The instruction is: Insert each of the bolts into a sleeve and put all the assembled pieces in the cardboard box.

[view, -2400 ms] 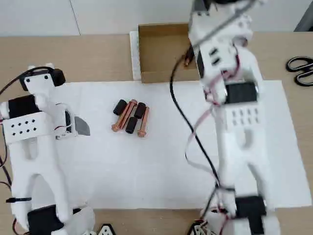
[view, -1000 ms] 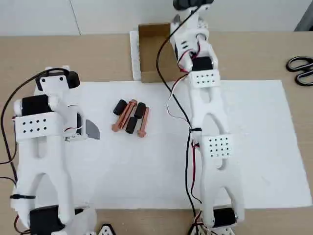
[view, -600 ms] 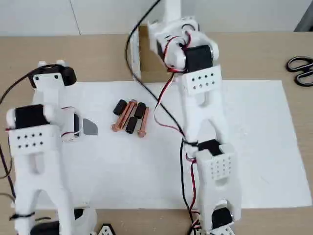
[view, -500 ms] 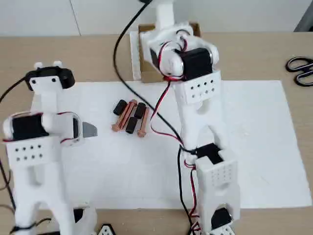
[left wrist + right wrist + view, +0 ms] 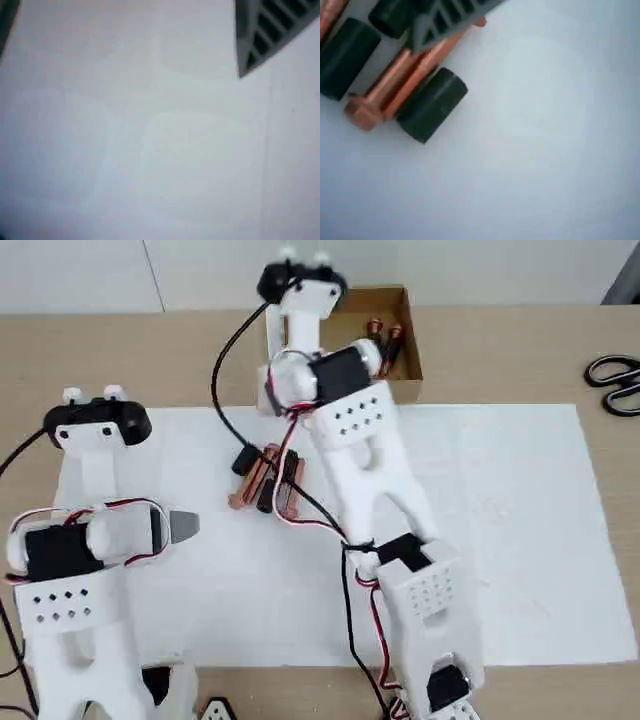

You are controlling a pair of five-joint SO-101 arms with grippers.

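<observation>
Wide wooden table, a big white sheet spread across it, and here's the picture. The long white right arm stretches from 6 o'clock up toward 12, leaning left over the middle of the sheet. The white left arm stands at 8 o'clock. The open brown cardboard box sits at 12 o'clock, just off the sheet's far edge, with copper-coloured pieces lying inside. Loose parts are left: a small pile just left of centre, partly hidden under the right arm. Up close, the right gripper hangs right over it, above the shank of a copper hex-head bolt, which lies touching a stubby black cylindrical sleeve. I can't tell whether that gripper is spread or pressed together. Same for the left gripper: the pile lies toward its 2 o'clock, well apart. So the right arm is clearly nearer. From above, the bolts run roughly 1 to 7 o'clock, two heads at the 7 end and one at the 1 end, toward the box, the sleeves parallel alongside.
</observation>
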